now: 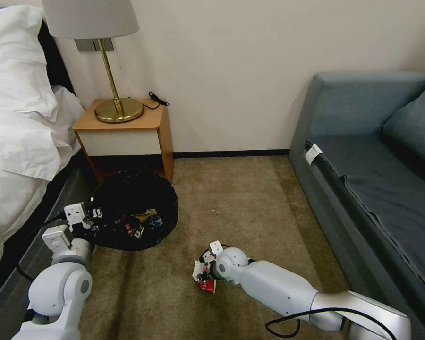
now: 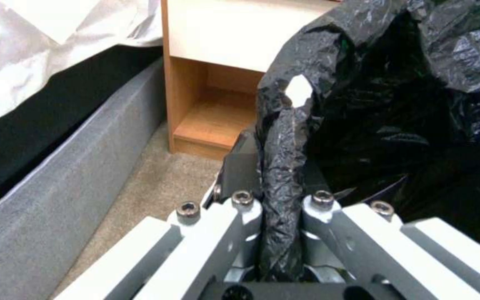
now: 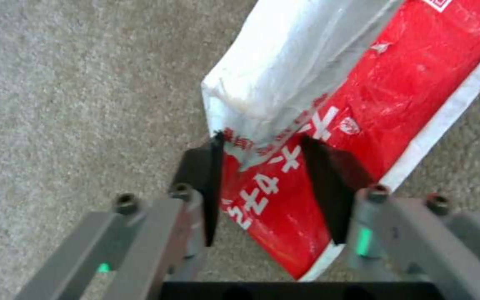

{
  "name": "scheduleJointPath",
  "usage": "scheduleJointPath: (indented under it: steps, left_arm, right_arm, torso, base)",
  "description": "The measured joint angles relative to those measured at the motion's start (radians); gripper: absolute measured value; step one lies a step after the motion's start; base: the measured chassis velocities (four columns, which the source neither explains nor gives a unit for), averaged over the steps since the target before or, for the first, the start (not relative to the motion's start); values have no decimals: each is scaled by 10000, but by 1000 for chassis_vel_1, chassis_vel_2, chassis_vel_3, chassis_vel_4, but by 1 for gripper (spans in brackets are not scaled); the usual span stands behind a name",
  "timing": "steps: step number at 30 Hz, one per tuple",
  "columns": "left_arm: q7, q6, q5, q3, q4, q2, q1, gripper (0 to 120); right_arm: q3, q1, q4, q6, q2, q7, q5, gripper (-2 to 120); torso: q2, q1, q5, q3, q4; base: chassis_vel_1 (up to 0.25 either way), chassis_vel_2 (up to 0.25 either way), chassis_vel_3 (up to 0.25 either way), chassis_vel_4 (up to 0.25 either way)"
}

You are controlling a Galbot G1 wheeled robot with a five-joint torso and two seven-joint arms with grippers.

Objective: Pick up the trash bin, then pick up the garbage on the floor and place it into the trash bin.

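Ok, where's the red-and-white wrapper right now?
On the carpet in the head view's lower centre, the red-and-white wrapper lies between the right gripper's open jaws, right of the trash bin.

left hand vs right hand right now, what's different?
The left hand is shut on the bin liner's rim beside the nightstand; the right hand is open, its fingers straddling the wrapper on the carpet. Only the right reaches low, near the floor.

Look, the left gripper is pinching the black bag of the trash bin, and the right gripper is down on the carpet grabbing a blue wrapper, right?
Almost. The wrapper is red and white, not blue; the right wrist view shows it between the right gripper's open fingers on the carpet. The left gripper does pinch the trash bin's black bag.
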Motion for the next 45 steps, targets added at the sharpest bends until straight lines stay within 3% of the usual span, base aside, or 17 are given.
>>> scheduleJointPath:
  steps: [10, 12, 25, 31, 45]
  left_arm:
    - [8, -22, 0, -23, 4, -2, 19, 3]
    - [7, -22, -1, -30, 2, -2, 18, 3]
    - [8, -22, -5, -83, 8, -12, 49, 3]
    - [9, -25, -35, -117, 37, 33, 43, 3]
    - [9, -65, -57, -45, 225, 119, -93, 3]
  right_arm:
    - [108, 13, 41, 9, -11, -7, -8, 1]
    - [116, 13, 48, 11, -10, -7, -7, 0]
    - [330, 4, 250, 37, -132, -10, -8, 0]
    - [683, 327, 611, 46, -527, 16, 0, 0]
    - [2649, 2836, 177, 196, -1218, -575, -245, 0]
  torso:
    - [0, 0, 0, 0, 0]
    - [0, 0, 0, 1, 0]
    - [0, 0, 0, 1, 0]
    - [0, 0, 0, 1, 0]
    - [0, 0, 1, 2, -1]
  base:
    - [0, 0, 0, 0]
    - [0, 0, 0, 0]
    - [0, 0, 0, 0]
    - [0, 0, 0, 0]
    - [0, 0, 0, 0]
